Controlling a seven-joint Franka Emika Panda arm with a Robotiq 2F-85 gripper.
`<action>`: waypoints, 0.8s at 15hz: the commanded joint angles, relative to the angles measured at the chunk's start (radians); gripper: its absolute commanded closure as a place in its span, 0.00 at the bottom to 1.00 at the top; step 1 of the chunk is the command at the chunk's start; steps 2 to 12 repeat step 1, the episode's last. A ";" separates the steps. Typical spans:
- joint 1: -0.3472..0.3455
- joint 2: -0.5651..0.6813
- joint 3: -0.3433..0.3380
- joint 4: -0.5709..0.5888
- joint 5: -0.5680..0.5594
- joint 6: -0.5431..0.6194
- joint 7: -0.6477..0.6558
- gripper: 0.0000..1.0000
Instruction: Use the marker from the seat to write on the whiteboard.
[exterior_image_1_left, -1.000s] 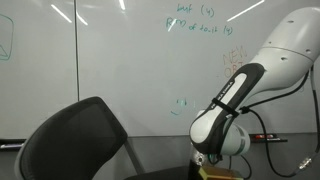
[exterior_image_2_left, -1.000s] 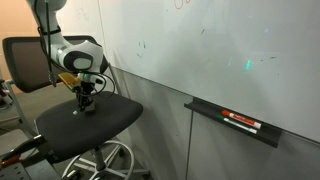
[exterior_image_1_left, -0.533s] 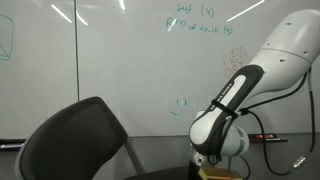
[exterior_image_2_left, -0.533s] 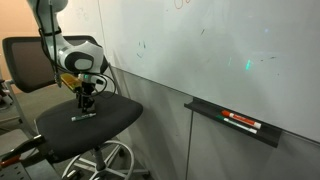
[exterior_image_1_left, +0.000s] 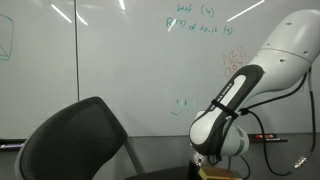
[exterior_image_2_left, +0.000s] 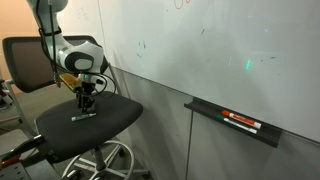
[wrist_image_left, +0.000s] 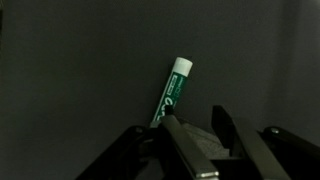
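Note:
The marker, slim with a green label and a white end, lies on the black seat of the office chair; it also shows as a small dark stick in an exterior view. My gripper hovers just above the seat, over the marker. In the wrist view the gripper has its fingers part open with nothing between them; the marker lies outside the left finger, untouched. The whiteboard carries teal-green handwriting and fills the wall behind the chair. The chair's backrest stands in front of it.
A black tray under the whiteboard holds small red-and-dark items. The white arm reaches down beside the chair. The chair's metal base stands on the floor.
Since one second ago the gripper has opened part way, and the marker now shows lying on the seat under it. Nothing has moved in the last half second.

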 joint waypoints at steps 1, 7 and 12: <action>-0.009 0.002 0.008 0.002 -0.013 0.000 0.009 0.55; -0.009 0.002 0.008 0.002 -0.013 0.000 0.009 0.55; -0.009 0.002 0.008 0.002 -0.013 0.000 0.009 0.55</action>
